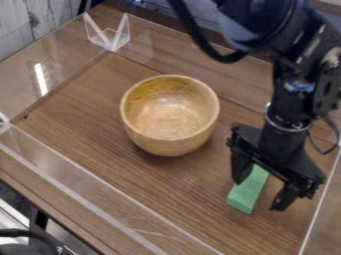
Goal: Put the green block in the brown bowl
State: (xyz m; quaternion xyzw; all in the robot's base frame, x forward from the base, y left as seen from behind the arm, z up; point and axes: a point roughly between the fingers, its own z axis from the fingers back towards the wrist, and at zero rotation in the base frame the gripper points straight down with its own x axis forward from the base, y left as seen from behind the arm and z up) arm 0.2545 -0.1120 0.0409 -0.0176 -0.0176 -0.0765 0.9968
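The green block (249, 189) is seen lying on the tabletop (120, 179) between the spread fingers of the open pincer (262, 184), ungripped.

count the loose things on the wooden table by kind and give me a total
Long flat bright green block: 1
Round light-brown wooden bowl: 1
Total: 2
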